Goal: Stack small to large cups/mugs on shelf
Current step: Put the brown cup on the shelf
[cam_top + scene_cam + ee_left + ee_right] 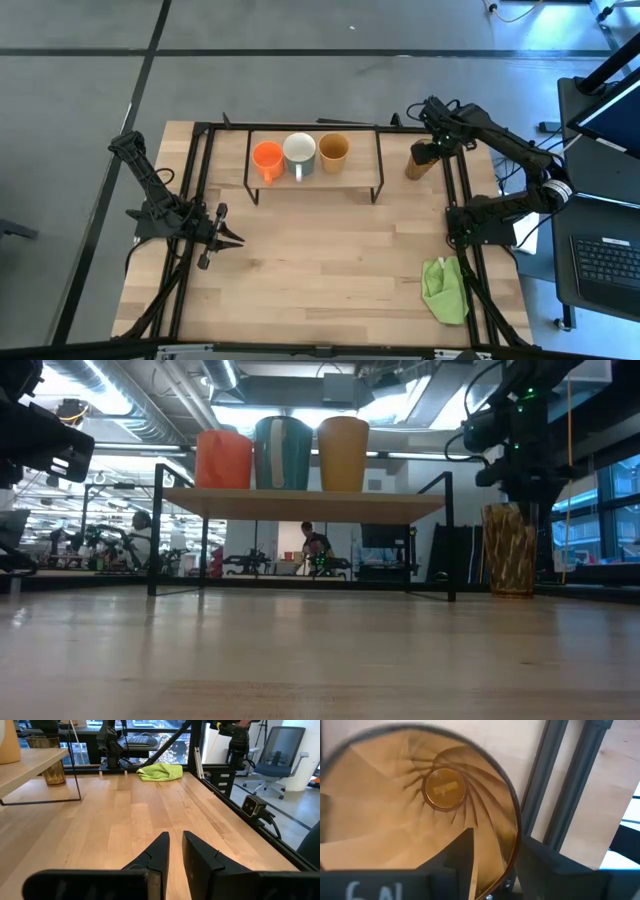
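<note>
Currently the shelf (350,185) carries three vessels in a row: orange mug (266,157), teal mug (299,151), then mustard cup (334,150), close together, all upright. Amber tumbler (419,162) stands on the tabletop (320,260) just beside the shelf's right end, off the board. Right gripper (430,150) is over the tumbler's mouth; in the right wrist view one finger (460,857) sits inside the rim and the other outside it, straddling the tumbler wall. Whether the jaws are pressing on that wall I cannot tell. Left gripper (228,240) hovers over bare table near the left edge, fingers (200,862) a narrow gap apart, holding nothing. Green cloth (445,290) lies near the front right corner
</note>
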